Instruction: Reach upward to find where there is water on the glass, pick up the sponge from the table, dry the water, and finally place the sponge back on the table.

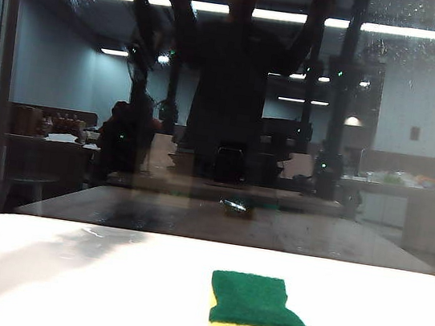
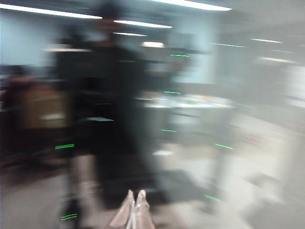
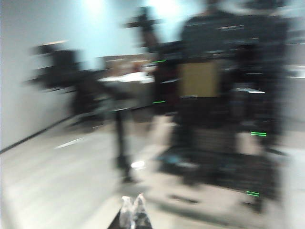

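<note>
The sponge [image 1: 254, 321] lies green side up on the table [image 1: 62, 287], before the glass [image 1: 413, 158]. Left gripper [image 2: 133, 196] and right gripper [image 3: 133, 200], raised, are pinched closed, empty.

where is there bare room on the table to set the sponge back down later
The white table is bare left of the sponge and, more narrowly, right of it; a free strip runs behind it to the glass. Only the sponge's near-edge spot is taken. Left gripper and right gripper, both shut, face the glass.
</note>
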Available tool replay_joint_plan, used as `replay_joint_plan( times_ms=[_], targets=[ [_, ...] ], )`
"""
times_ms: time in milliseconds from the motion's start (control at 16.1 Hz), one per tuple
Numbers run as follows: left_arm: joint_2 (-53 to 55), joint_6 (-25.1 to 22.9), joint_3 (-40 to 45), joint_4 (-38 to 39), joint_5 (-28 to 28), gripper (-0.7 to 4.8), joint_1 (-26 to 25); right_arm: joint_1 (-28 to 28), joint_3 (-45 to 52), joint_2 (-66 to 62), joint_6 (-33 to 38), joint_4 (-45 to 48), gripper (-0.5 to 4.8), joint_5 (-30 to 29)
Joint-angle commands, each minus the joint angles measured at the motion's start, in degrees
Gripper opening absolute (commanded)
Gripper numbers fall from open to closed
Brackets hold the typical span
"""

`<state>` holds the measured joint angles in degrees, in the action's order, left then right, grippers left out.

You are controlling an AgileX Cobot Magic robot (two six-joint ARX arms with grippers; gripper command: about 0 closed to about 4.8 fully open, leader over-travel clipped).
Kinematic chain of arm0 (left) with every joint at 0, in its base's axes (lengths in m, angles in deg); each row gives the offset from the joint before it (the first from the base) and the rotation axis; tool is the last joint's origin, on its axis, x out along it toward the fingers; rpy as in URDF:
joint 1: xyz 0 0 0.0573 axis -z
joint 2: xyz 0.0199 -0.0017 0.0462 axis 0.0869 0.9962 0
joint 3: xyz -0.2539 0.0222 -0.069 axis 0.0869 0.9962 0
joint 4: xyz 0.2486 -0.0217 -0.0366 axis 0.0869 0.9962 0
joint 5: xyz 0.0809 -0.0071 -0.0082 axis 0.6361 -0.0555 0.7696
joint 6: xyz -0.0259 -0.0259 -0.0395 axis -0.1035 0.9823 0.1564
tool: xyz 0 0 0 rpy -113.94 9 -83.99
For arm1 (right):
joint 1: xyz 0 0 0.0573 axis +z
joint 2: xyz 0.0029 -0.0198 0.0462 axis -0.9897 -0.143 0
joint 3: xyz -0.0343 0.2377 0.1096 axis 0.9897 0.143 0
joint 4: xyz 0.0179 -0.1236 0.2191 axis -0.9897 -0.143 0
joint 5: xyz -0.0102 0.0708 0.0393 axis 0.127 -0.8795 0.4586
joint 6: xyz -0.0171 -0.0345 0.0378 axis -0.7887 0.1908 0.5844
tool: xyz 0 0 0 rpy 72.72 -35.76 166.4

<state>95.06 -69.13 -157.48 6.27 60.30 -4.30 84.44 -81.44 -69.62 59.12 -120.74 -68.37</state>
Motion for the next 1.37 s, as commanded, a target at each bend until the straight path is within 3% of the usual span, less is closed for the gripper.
replay_joint_plan(
  times_ms=[62,187,561,872,934,1183,1308,1370],
  targets=[
    [-0.2,-6.3,-0.4,-0.5,12.2,-0.06,-0.1,0.0,-0.3,0.3,-1.5,0.9,-0.06,12.3],
    [-0.2,-8.7,-0.4,-0.5,13.2,-0.06,-0.1,0.0,-0.3,0.3,-4.9,0.7,-0.06,18.4],
    [-0.3,-9.0,-0.4,-0.7,12.7,-0.06,-0.1,0.0,-0.3,0.3,-7.8,0.7,-0.05,21.0],
    [-0.3,-9.0,-0.4,-0.7,4.5,-0.06,-0.1,0.0,-0.3,0.3,-7.9,0.7,-0.05,21.0],
    [-0.3,-9.0,-0.4,-0.7,0.8,-0.06,-0.1,0.0,-0.3,0.3,-7.9,0.7,-0.05,21.0],
    [-0.3,-9.0,-0.4,-0.7,-24.2,-0.06,-0.1,0.0,-0.6,0.5,-7.9,-2.3,-0.05,20.8],
    [-0.3,-8.9,-0.4,-0.7,-30.9,-0.06,-0.1,0.0,-0.6,1.6,-7.9,-9.4,-0.05,20.6],
    [-0.3,-8.7,-0.4,-0.7,-31.0,-0.06,-0.1,0.0,-0.6,2.2,-7.8,-13.0,-0.05,19.8]
  ],
)
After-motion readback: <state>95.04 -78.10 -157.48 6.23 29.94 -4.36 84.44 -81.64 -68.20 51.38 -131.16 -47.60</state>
